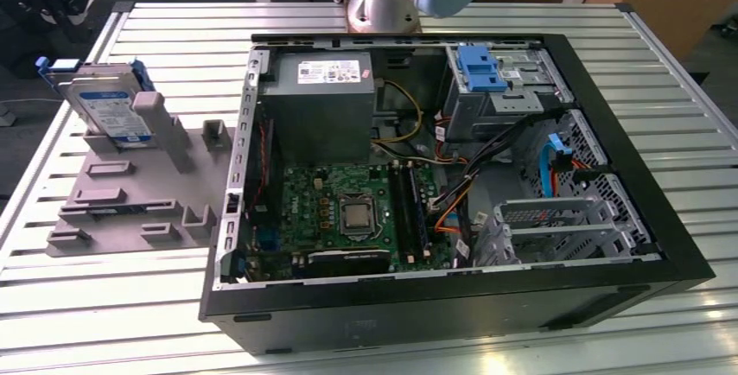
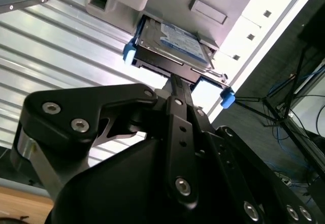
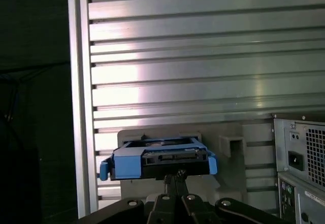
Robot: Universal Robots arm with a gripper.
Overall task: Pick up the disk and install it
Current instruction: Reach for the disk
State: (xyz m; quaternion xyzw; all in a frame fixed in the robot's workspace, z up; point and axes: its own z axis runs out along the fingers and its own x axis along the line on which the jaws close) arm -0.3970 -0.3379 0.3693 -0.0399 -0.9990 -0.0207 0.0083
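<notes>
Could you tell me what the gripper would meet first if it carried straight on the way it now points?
Most likely the disk in its blue frame on the grey holder: in both wrist views the gripper points at its near edge. How much gap remains, I cannot tell.

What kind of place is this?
Likely a robotics lab bench for PC assembly: an open computer tower on a slatted metal table, the disk standing on a grey fixture beside it.

Disk holder left, open case right, in the exterior view.
On the desk, the disk stands on edge in a fixture at upper left. The computer case lies just beside it, across centre and right.
</notes>
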